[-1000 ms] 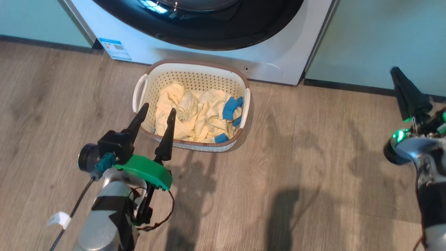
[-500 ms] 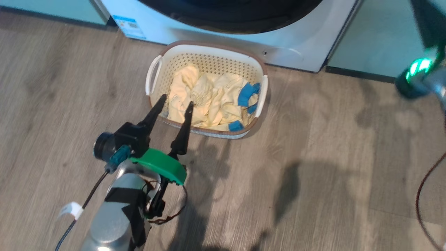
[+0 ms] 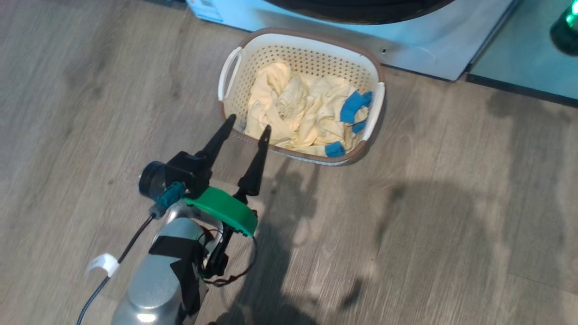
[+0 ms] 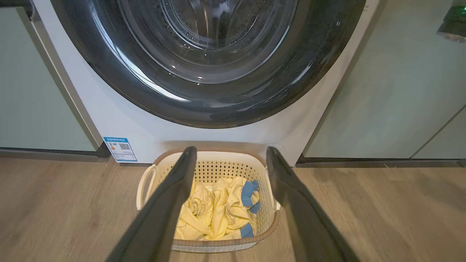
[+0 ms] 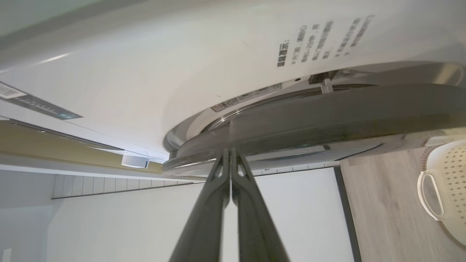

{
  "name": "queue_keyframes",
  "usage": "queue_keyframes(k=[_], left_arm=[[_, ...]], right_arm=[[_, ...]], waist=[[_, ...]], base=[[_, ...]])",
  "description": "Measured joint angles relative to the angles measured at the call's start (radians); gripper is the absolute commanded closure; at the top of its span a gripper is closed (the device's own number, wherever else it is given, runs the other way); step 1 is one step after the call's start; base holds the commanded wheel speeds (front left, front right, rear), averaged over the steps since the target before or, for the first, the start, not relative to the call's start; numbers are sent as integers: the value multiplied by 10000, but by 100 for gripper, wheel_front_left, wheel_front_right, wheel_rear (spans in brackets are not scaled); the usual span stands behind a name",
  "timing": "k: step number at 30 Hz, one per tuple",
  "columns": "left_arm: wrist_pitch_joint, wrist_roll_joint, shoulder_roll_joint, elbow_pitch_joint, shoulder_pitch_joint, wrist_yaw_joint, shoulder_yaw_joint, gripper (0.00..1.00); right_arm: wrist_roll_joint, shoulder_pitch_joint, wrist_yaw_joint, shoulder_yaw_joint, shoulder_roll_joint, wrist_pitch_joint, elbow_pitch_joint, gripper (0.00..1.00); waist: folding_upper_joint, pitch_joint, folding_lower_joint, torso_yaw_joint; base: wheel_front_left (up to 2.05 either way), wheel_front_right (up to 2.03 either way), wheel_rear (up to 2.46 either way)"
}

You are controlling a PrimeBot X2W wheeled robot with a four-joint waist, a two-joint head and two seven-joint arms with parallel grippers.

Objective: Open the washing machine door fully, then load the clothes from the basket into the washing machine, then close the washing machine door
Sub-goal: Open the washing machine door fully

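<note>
Laundry loading, at its first step. The washing machine door (image 4: 255, 105) is not yet swung wide. In the left wrist view its black ring lies against the white front of the washing machine (image 4: 145, 123). The right wrist view, edge-on, shows a narrow gap behind the rim, so you may judge it cracked open at most. The clothes (image 3: 298, 113), pale yellow with blue patches, all lie heaped in the basket (image 3: 311, 38). The basket stands on the wood floor (image 3: 429, 225) just in front of the machine, below the door. Full opening, loading and closing are all left to do.

Your right end effector (image 5: 230, 151) is closed on nothing, its two fingers pressed together, with the tips at the door's outer rim. Whether they touch it cannot be told. Your left end effector (image 3: 249, 122) is held well above the floor, fingers spread wide and empty. It points forward towards the washing machine, tips well above the basket and short of it.
</note>
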Motion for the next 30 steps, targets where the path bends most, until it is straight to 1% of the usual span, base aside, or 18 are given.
queue_keyframes(k=[6, 9, 17, 22, 24, 30], left_arm=[[0, -286, -21, -192, -164, 35, -349, 0], [0, -410, -21, -267, -214, 165, -485, 0], [0, -548, -29, -464, -369, 297, -771, 0], [0, -686, -54, -558, -449, 384, -984, 0], [0, -719, -54, -571, -454, 460, -989, 0], [0, -823, -54, -591, -459, 514, -1068, 0]], right_arm=[[-290, -1018, 0, 265, -176, -151, 709, 100], [-470, -1458, 0, 407, -221, -242, 926, 100], [-790, -2117, 0, 616, -247, -640, 1475, 100], [-1051, -2514, 0, 855, -305, -679, 1829, 100], [-1085, -2571, 0, 928, -305, -679, 1923, 100], [-1348, -2592, 0, 1083, -313, -677, 2186, 100]], waist=[[0, 246, -1, 292], [0, 385, -1, 422], [0, 656, -1, 655], [0, 842, 0, 812], [0, 886, 0, 862], [0, 934, -1, 974]], base=[[0, 0, 0], [0, 0, 0], [0, 0, 0], [0, 0, 0], [0, 0, 0], [0, 0, 0]])
